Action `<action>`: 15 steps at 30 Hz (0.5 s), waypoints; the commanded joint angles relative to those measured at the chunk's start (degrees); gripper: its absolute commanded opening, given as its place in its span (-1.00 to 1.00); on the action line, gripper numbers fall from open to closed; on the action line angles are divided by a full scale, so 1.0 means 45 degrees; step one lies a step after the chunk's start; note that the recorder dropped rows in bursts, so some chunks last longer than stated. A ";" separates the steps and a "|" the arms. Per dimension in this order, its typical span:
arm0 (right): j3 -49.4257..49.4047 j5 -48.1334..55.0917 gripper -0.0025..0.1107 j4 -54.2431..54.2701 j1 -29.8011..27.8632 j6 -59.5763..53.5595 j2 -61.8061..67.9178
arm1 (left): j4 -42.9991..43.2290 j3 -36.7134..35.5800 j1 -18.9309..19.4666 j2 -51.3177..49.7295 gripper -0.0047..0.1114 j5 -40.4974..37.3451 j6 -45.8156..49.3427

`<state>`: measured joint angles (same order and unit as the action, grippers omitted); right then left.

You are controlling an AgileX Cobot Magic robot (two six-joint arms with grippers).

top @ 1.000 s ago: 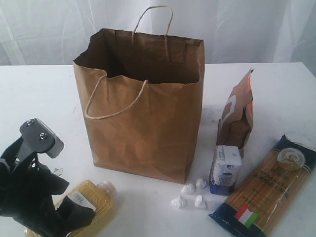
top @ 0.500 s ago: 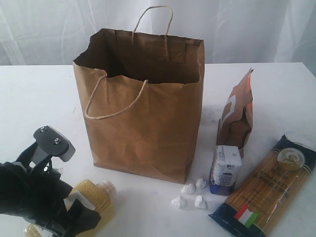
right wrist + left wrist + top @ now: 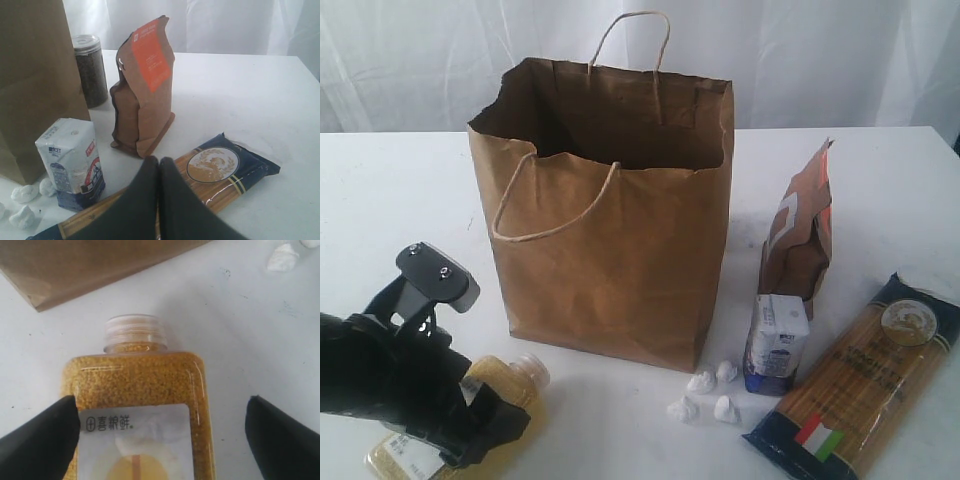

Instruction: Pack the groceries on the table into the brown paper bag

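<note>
The brown paper bag (image 3: pixel 610 220) stands open in the middle of the table (image 3: pixel 400 200). In front of it on the left lies the yellow-grain bottle (image 3: pixel 505 385) (image 3: pixel 135 385), its cap (image 3: pixel 135 332) towards the bag. My left gripper (image 3: pixel 465 350) (image 3: pixel 161 405) is open astride the bottle; one finger is at its side and the other stands clear of it. To the right of the bag are the pouch (image 3: pixel 800 235), the carton (image 3: pixel 777 340) and the spaghetti packet (image 3: pixel 860 380). My right gripper (image 3: pixel 159 162) is shut and empty above the spaghetti packet (image 3: pixel 215 167).
A jar (image 3: pixel 90 67) with dark contents stands behind the pouch (image 3: pixel 142 90), close to the bag's side. Several crumpled white paper scraps (image 3: pixel 705 395) lie between the bag's front corner and the carton (image 3: pixel 72 160). A white curtain hangs behind the table.
My left gripper has swung right and settled lower over the bottle, so its fingers now straddle it. The bag and the other groceries have not moved.
</note>
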<state>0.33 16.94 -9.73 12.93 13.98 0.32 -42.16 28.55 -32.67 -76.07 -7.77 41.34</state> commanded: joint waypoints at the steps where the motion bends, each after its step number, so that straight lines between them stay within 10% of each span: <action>1: -0.0073 -0.0065 -0.96 -0.0070 -0.0069 -0.0011 -0.0071 | 0.0160 -0.0263 -0.0008 0.0029 0.63 -0.1073 -0.0462; 15: -0.0073 -0.0065 -0.96 -0.0070 -0.0069 -0.0011 -0.0071 | 0.1151 -0.0116 -0.0008 0.0993 0.63 -0.1337 -0.1132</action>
<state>0.33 16.94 -9.73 12.93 13.98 0.32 -37.87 28.53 -32.67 -71.91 -12.58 37.64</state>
